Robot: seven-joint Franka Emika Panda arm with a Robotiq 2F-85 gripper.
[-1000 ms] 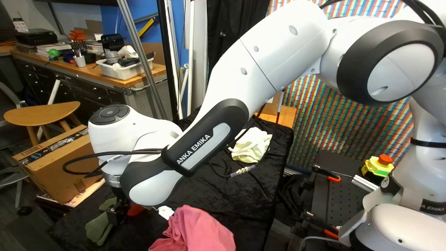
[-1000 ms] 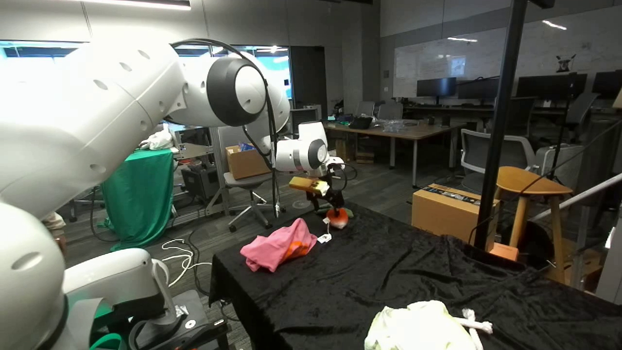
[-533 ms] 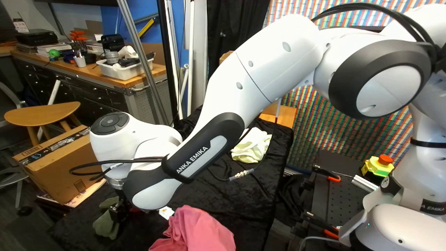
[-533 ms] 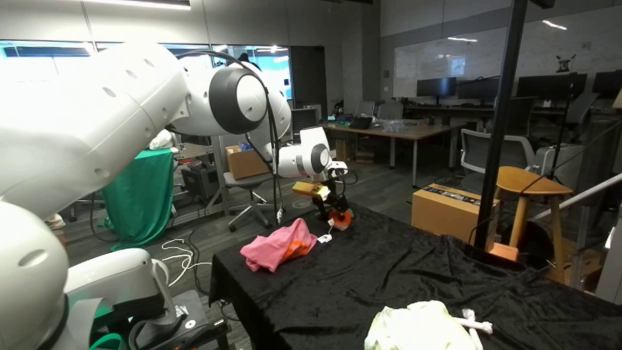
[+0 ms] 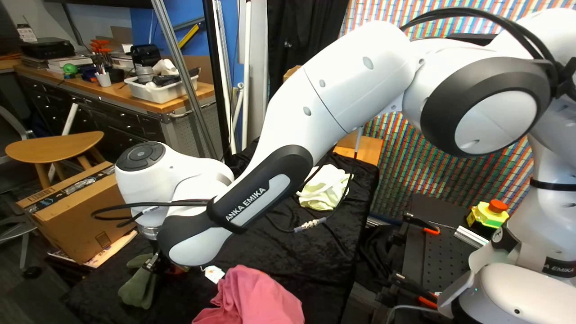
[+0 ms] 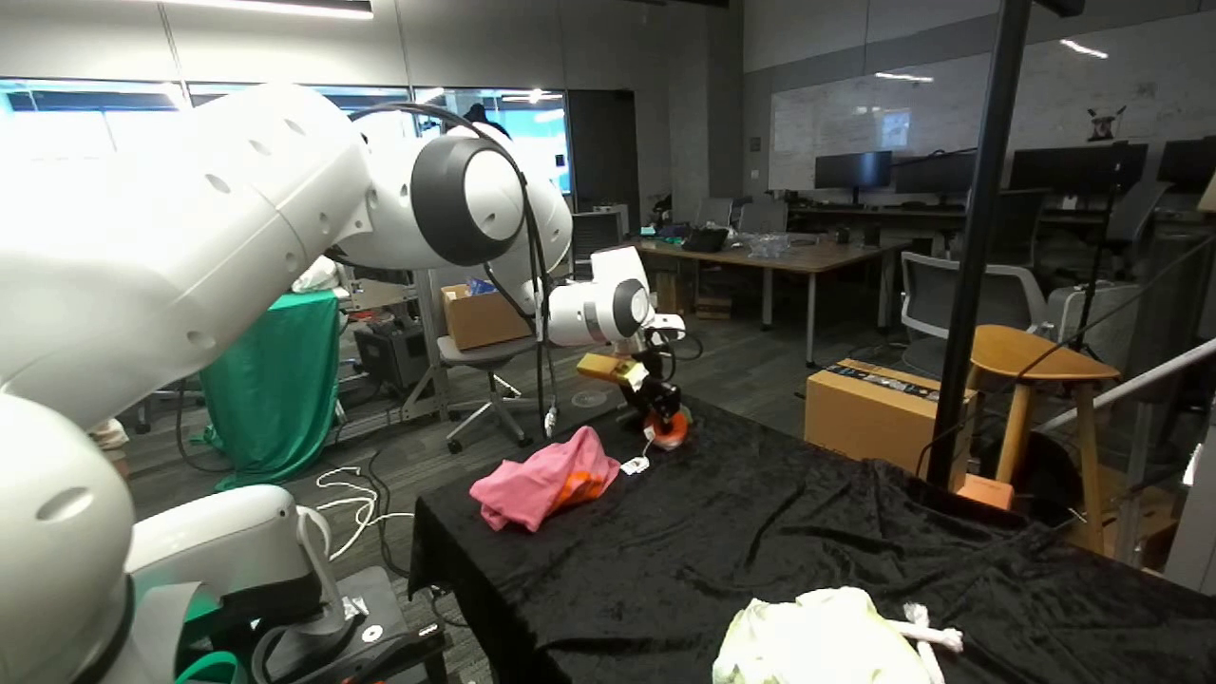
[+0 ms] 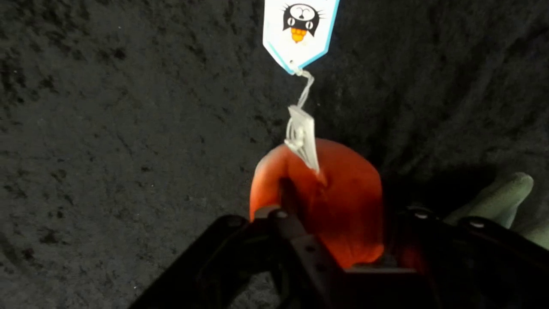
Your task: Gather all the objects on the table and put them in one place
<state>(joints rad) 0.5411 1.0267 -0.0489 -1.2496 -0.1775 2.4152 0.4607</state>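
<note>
- Since a second ago, the jointed robot arm (image 5: pixel 337 85), white with dark grey bands, has sunk lower, and the black two-fingered gripper (image 7: pixel 336 229) at its end has dropped slightly and tilted; the dull green, soft-looking, lobed thing (image 5: pixel 137 288) has slid a little.
- Closest in the wrist view, the gripper's fingers stand with a gap between them, low over the rounded, soft-looking orange-red thing (image 7: pixel 351 184), one finger overlapping it. I cannot tell whether they pinch it or only straddle it.
- From the orange-red thing rises a small white strip (image 7: pixel 305 135), and a thin white string (image 7: pixel 305 91) links that to a flat, blue-edged card tag (image 7: pixel 296 34) printed with a black-and-white animal face.
- The green thing lies just beside the gripper, partly hidden by it; whether they touch is unclear.
- The crumpled pink cloth (image 6: pixel 532 484) with an orange patch lies just beside the card tag, unmoved.
- Well apart from these sits a bunched, pale yellow-green cloth (image 6: pixel 822 641), with a thick, knotted white cord (image 6: pixel 917 631) at its side in an exterior view.
- Under them all is the table (image 6: pixel 760 532) draped in black velvety cloth.
- Beyond it, in both exterior views, stand a brown cardboard box (image 6: pixel 879 418) and a honey-coloured wooden stool (image 6: pixel 1040 356).
</note>
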